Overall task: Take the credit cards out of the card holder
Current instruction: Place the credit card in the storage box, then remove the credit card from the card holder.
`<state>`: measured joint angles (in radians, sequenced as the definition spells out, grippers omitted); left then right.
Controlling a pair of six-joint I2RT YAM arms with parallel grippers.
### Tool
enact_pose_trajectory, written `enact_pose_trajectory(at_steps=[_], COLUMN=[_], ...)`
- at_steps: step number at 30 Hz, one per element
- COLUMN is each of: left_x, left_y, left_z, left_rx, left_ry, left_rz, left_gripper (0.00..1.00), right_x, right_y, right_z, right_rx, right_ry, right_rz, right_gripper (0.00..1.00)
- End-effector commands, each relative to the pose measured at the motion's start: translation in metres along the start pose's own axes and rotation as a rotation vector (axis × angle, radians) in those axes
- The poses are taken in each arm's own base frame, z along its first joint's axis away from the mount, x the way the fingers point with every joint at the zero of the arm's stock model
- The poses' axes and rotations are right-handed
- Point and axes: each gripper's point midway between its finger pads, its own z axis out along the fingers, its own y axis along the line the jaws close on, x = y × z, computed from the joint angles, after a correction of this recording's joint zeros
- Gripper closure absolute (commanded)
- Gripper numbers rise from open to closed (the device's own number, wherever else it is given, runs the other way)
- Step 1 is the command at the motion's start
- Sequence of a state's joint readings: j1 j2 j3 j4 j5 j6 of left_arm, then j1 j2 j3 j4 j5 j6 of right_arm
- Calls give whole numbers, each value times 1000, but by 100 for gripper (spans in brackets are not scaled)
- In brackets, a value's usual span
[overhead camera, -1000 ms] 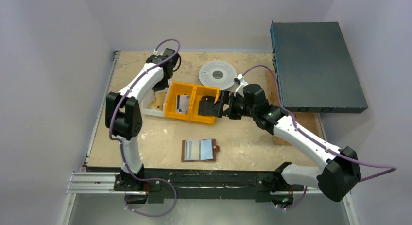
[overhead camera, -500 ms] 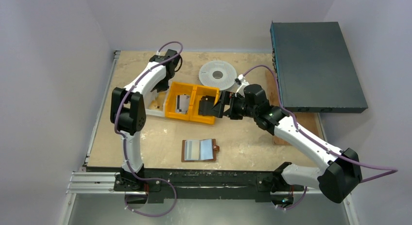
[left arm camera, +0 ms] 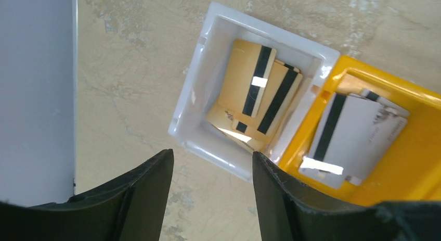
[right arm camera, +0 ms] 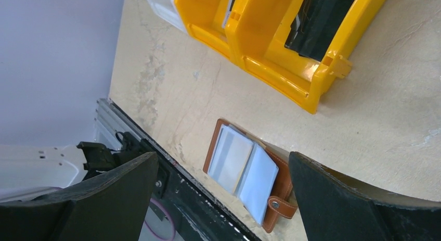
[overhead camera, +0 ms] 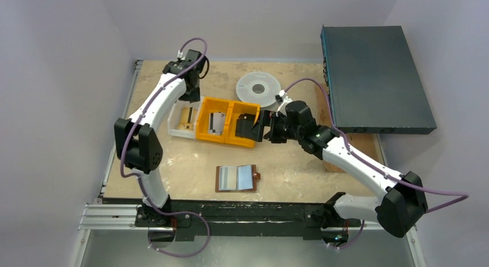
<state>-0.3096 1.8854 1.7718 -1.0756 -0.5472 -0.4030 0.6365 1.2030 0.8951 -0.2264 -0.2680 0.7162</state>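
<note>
Though its pale pockets are too washed out to show whether any remain, the card holder (overhead camera: 237, 178) lies open near the table's front edge, well apart from the wide-open, empty right gripper (right arm camera: 222, 155), while the left gripper (left arm camera: 211, 155), likewise parted and empty, has drawn back off the white tray (left arm camera: 192, 95), with credit cards (left arm camera: 353, 142) in the adjoining yellow bin (left arm camera: 421, 147).

The left wrist view's bottom edge cuts off both fingers of the left pincer (left arm camera: 212, 159), and its right edge cuts the yellow bin (left arm camera: 395, 168). There the grey cards (left arm camera: 353, 137) lie stacked, and the lower one shows only an edge. The right wrist view's top edge cuts the black item (right arm camera: 320, 22). Whether the holder (right arm camera: 249, 170) has cards in its sleeves cannot be told. From above, the left pincer is visible under its wrist.
</note>
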Motion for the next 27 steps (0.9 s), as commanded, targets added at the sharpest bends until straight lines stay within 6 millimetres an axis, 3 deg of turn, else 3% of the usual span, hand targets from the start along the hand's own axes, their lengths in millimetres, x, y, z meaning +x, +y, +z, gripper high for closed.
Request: enact_pose_trajectory(at_steps=[1, 8, 15, 20, 27], left_x=[7, 52, 109, 145, 182], left_y=[-7, -35, -50, -44, -40], left_z=[-41, -82, -107, -107, -96], left_rx=[193, 434, 640, 665, 661], left_ry=[-26, -2, 75, 118, 161], left_rz=[-76, -101, -171, -183, -198], left_gripper=[43, 42, 42, 42, 42], right_x=[9, 64, 106, 129, 141], right_y=[-1, 5, 7, 11, 13], right_z=[9, 36, 55, 70, 88], right_rx=[31, 92, 186, 217, 280], right_ry=[7, 104, 162, 208, 244], right_rz=[-39, -110, -172, -197, -257], right_gripper=[1, 1, 3, 16, 30])
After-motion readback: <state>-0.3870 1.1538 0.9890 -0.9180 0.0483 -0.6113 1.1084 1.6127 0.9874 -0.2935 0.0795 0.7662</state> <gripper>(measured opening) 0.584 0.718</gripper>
